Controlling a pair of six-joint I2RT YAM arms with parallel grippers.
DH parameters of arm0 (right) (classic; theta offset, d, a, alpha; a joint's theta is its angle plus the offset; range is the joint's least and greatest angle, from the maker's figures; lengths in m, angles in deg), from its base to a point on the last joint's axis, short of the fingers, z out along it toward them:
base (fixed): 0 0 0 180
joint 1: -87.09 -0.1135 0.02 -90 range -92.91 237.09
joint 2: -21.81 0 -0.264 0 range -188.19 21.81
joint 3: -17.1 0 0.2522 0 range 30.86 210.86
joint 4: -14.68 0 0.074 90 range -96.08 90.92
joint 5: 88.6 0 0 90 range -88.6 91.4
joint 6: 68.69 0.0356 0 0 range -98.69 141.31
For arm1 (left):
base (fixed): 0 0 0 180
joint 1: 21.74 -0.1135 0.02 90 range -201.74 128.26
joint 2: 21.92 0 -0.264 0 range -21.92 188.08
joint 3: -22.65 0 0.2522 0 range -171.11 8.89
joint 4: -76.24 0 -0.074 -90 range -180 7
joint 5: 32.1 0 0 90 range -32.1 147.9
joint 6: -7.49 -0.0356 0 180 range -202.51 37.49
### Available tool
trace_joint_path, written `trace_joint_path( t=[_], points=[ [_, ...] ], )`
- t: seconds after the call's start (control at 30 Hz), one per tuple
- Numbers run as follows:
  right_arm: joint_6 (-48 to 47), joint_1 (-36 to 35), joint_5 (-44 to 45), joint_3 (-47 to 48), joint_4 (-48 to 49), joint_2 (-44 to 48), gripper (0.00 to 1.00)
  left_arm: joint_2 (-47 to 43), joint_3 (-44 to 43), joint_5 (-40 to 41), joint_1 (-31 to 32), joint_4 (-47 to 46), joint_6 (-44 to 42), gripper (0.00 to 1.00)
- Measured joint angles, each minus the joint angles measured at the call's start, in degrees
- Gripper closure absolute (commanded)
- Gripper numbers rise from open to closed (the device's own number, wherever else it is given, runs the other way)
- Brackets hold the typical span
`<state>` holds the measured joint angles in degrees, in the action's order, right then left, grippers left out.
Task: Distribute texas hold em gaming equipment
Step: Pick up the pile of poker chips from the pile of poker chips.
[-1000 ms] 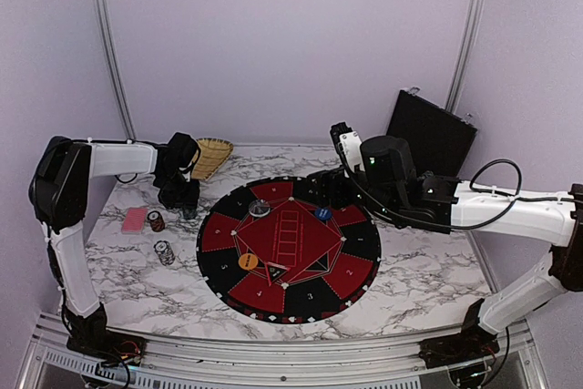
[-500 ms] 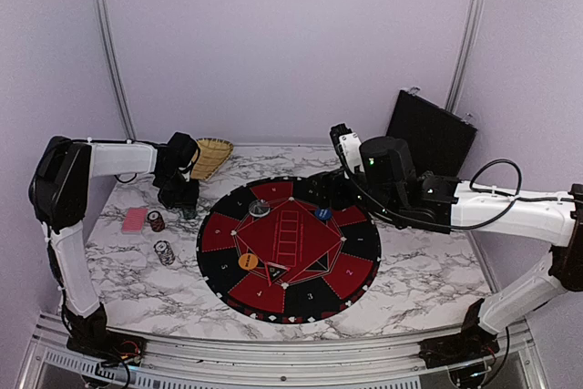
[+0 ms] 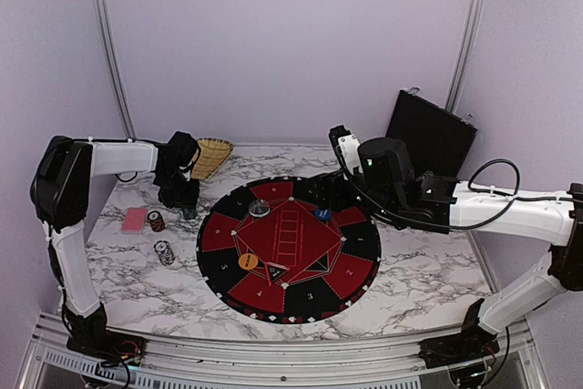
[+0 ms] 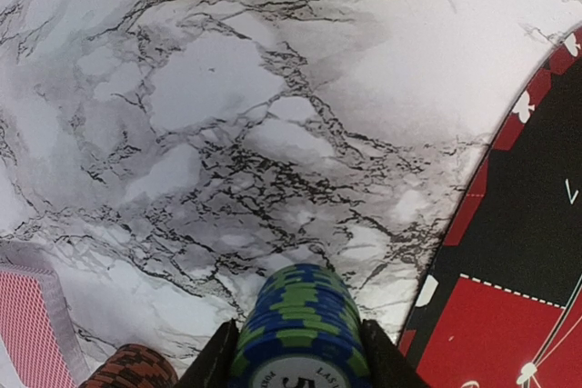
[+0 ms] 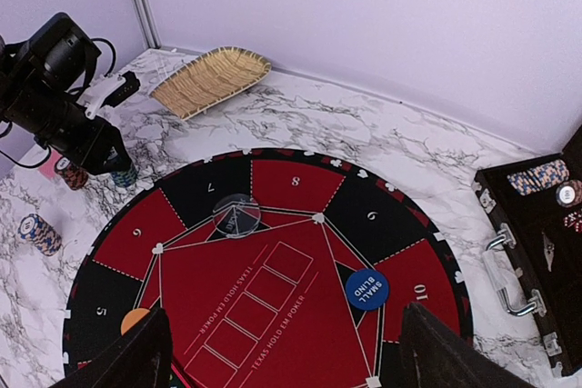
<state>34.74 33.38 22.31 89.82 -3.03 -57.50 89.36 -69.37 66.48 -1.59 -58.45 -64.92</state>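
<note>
L gripper is clenched on the blue-green chip stack, which stands upright w/ its axis vertical, low over the bench just outside the mat rim. The mat's numbered seats lie to its right, and the L arm is the nearer one. R gripper hangs released over the mat's far side. Bamboo tray looks bare; black case holds more chips.

The white, black-veined marble table carries a big round red-and-black mat at its middle. Left of the mat lie a pink-backed card deck, a red-and-black chip stack just beside it, and a striped chip stack nearer the front edge. A blue-and-green chip stack stands by the mat's left rim. A woven tray sits at the far left, a black case at the far right.
</note>
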Motion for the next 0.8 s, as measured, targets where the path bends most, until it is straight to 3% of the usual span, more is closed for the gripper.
trace_joint_path(
  t=[0.8],
  points=[
    [0.04, 0.00, 0.00, 0.00, -0.02, 0.00, 0.16, 0.04, -0.92, -0.07, 0.00, 1.25, -0.28, 0.63]
  ],
)
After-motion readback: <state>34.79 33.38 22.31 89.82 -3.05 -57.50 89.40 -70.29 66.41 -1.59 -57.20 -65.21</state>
